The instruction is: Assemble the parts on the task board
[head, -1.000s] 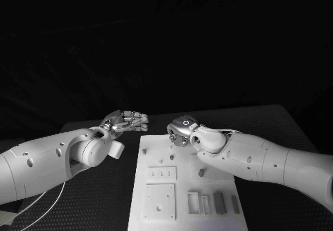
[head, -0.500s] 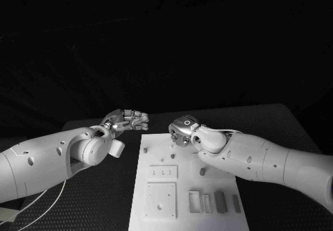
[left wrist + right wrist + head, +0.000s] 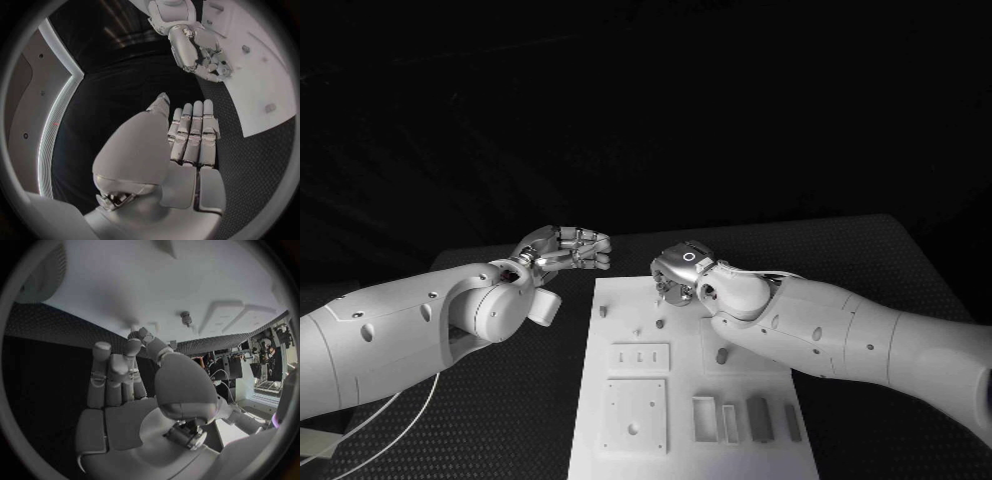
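Observation:
The white task board (image 3: 678,395) lies in the middle of the table, also seen as task board (image 3: 265,75) and task board (image 3: 156,285). My right hand (image 3: 679,273) hovers over its far end, fingers curled down, thumb and fingertips (image 3: 139,335) pinching what looks like a thin small part (image 3: 656,291). From the left wrist the right hand (image 3: 201,50) shows in that same curled pose. My left hand (image 3: 568,248) floats off the board's far left corner; its fingers (image 3: 194,132) are curled together with nothing in them. Short pegs (image 3: 603,311) stand in the board, one being peg (image 3: 185,317).
Nearer me the board carries a slotted block (image 3: 639,358), a square plate (image 3: 633,415) and several upright rectangular pieces (image 3: 757,420). Black textured table (image 3: 516,400) surrounds the board. A white cable (image 3: 387,420) runs under my left arm.
Both hands have stayed almost where they were; the right hand has shifted only slightly over the board's far end.

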Motion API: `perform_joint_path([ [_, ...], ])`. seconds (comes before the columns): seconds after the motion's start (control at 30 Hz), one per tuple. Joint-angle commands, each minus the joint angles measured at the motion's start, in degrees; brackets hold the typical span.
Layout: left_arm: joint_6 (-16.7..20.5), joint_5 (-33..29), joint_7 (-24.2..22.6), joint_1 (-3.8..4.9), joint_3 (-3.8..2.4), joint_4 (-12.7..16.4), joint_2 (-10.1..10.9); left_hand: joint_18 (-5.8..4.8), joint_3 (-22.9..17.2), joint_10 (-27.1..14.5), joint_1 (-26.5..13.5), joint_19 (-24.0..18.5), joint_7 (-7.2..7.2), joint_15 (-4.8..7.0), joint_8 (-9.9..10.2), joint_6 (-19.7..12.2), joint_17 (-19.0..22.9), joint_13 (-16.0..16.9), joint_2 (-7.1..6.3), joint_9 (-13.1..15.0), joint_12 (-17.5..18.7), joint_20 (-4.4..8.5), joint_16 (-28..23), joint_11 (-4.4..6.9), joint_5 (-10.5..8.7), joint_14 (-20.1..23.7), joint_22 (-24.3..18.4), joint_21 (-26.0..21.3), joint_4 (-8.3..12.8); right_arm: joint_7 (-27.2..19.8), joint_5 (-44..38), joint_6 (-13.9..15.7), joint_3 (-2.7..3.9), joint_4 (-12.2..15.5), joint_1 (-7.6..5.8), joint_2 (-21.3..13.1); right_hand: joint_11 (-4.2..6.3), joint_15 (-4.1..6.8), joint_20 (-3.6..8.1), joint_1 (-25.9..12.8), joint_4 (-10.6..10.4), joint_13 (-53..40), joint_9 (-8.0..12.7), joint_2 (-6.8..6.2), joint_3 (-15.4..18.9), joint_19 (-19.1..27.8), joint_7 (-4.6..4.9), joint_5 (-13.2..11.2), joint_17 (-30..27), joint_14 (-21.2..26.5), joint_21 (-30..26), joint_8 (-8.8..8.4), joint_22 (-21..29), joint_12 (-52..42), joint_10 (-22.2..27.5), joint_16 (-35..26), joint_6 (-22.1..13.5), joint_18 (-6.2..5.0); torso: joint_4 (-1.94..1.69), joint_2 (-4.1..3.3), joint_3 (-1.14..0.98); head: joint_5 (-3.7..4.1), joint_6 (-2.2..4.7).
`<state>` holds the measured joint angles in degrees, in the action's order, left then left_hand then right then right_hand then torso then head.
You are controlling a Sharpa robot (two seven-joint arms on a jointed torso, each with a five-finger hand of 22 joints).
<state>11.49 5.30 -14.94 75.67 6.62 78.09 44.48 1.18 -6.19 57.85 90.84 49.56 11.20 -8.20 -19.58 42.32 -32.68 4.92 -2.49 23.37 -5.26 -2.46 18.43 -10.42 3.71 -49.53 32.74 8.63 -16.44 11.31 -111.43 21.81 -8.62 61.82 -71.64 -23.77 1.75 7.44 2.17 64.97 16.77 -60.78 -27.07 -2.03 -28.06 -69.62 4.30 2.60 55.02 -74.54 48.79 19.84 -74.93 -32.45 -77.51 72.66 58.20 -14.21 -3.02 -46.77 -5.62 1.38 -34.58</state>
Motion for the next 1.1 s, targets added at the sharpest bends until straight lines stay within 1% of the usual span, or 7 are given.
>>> perform_joint_path([
  [0.03, -0.6, -0.2, -0.4, 0.09, -0.06, 0.2, 0.0, 1.17, 0.3, 0.4, -0.6, 0.0, 1.29, -0.34, 0.3, -0.1, -0.1, -0.1, -0.07, -0.1, 0.3, -0.31, -0.3, -0.11, -0.29, -0.1, -0.1, -0.2, -0.1, 0.1, -0.7, -1.1, -0.04, -0.1, 0.16, 0.0, 0.04, 0.37, 0.4, 0.4, 0.0, 0.0, -0.7, 0.07, -0.2, 0.1, 0.35, 0.2, 0.1, 0.1, 0.2, 0.18, -1.3, 0.3, -0.3, 0.4, 0.6, -0.79, 0.02, -0.04, -0.03, -0.02, -0.03],
  [0.1, -0.6, -0.2, -0.4, 0.09, -0.06, 0.2, 0.0, 1.17, 0.3, 0.4, -0.6, 0.0, 1.29, -0.34, 0.3, -0.1, -0.1, -0.1, -0.08, -0.1, 0.4, -0.31, -0.3, -0.11, -0.3, -0.1, -0.1, -0.2, -0.1, 0.2, -0.7, -1.0, -0.04, -0.2, 0.17, 0.0, 0.03, 0.36, 0.4, 0.4, 0.0, 0.0, -0.7, 0.08, -0.2, 0.1, 0.35, 0.2, 0.1, 0.1, 0.2, 0.17, -1.3, 0.3, -0.4, 0.4, 0.6, -0.79, 0.04, -0.06, -0.07, -0.05, -0.02],
  [0.3, -0.6, -0.2, -0.4, 0.09, -0.06, 0.1, 0.0, 1.17, 0.4, 0.4, -0.6, 0.0, 1.3, -0.34, 0.3, -0.1, -0.1, -0.1, -0.08, -0.1, 0.4, -0.31, -0.3, -0.11, -0.3, -0.1, -0.1, -0.2, -0.1, 0.3, -0.7, -1.0, -0.04, -0.4, 0.17, 0.2, 0.03, 0.36, 0.39, 0.4, 0.0, -0.1, -0.7, 0.07, -0.2, 0.1, 0.36, 0.2, 0.1, 0.1, 0.3, 0.13, -1.3, 0.4, -0.4, 0.4, 0.6, -0.79, 0.03, -0.03, -0.03, 0.01, 0.02],
  [0.47, -0.6, -0.2, -0.3, 0.09, -0.06, 0.1, -0.1, 1.17, 0.4, 0.4, -0.6, 0.0, 1.3, -0.35, 0.3, -0.1, -0.1, -0.1, -0.08, -0.1, 0.4, -0.31, -0.3, -0.11, -0.3, -0.1, -0.1, -0.2, -0.1, 0.4, -0.5, -0.5, -0.04, -0.7, 0.17, 0.5, -0.03, 0.31, 0.37, 0.3, 0.0, -0.1, -0.6, -0.02, -0.2, 0.2, 0.43, 0.2, 0.1, 0.2, 0.3, -0.09, -1.3, 0.6, -0.4, 0.4, 0.3, -0.79, -0.01, -0.06, -0.05, 0.04, 0.08],
  [0.73, -0.6, -0.2, -0.3, 0.09, -0.06, 0.1, 0.0, 1.17, 0.4, 0.4, -0.6, 0.0, 1.3, -0.35, 0.3, -0.1, -0.1, -0.1, -0.08, -0.1, 0.4, -0.32, -0.3, -0.12, -0.3, -0.1, -0.1, -0.2, -0.1, 0.6, 0.4, -0.7, -0.04, -1.3, 0.17, 0.6, -0.54, -0.11, 0.42, 0.3, 0.0, 0.0, -0.1, -0.74, -0.2, 0.4, 1.01, 0.2, -0.1, 0.3, 0.5, -1.52, -1.2, 1.4, -0.4, 0.3, -1.7, -0.79, 0.03, -0.08, -0.03, 0.06, 0.11],
  [0.83, -0.6, -0.2, -0.3, 0.09, -0.06, 0.1, 0.0, 1.17, 0.4, 0.4, -0.6, 0.0, 1.3, -0.35, 0.4, -0.1, -0.1, -0.1, -0.09, -0.1, 0.4, -0.32, -0.4, -0.12, -0.31, -0.1, -0.1, -0.2, -0.1, 0.7, 0.5, -0.6, -0.04, -1.4, 0.17, 0.7, -0.66, -0.22, 0.45, 0.3, 0.0, 0.0, 0.0, -0.8, -0.2, 0.4, 1.14, 0.2, -0.2, 0.3, 0.5, -1.81, -1.2, 1.6, -0.5, 0.3, -2.1, -0.79, 0.05, -0.08, -0.05, 0.06, 0.13],
  [1.1, -0.7, -0.2, -0.3, 0.09, -0.06, 0.1, 0.0, 1.17, 0.4, 0.4, -0.6, 0.0, 1.3, -0.36, 0.4, -0.1, -0.1, -0.1, -0.09, -0.1, 0.5, -0.32, -0.4, -0.12, -0.31, -0.1, -0.1, -0.3, -0.1, 0.9, 1.1, -0.5, -0.04, -1.5, 0.17, 0.7, -1.28, -0.76, 0.57, 0.4, 0.0, -0.1, 0.8, -1.3, -0.3, 0.5, 1.82, 0.2, -0.3, 0.4, 0.5, -3.45, -1.1, 2.3, -0.3, 0.2, -4.7, -0.79, 0.02, -0.08, -0.05, 0.13, 0.16],
])
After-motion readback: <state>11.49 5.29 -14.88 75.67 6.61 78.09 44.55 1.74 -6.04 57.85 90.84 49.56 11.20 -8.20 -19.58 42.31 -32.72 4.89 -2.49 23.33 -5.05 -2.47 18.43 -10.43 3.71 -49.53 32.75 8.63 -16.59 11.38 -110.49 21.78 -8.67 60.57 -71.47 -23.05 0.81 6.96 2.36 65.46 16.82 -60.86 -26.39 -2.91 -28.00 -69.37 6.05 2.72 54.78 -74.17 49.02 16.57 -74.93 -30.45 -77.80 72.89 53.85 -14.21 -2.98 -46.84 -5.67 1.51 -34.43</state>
